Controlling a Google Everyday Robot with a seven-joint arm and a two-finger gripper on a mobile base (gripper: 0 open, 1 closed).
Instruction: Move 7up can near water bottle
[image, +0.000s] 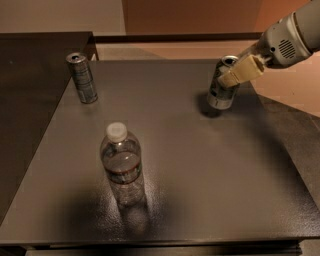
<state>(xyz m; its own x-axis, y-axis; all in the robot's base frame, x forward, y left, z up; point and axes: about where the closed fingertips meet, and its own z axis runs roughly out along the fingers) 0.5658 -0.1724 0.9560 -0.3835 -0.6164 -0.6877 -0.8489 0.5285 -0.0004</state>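
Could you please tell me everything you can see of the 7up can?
The 7up can is a metal soda can, silvery-white with greenish label marks and a silver top. It is at the far right of the dark table, leaning slightly, with its shadow at its left. The gripper grips it near the top, one pale finger lying across its front. Whether its base touches the table is unclear.

Dim; soft shadow below hand (226, 80), upper right
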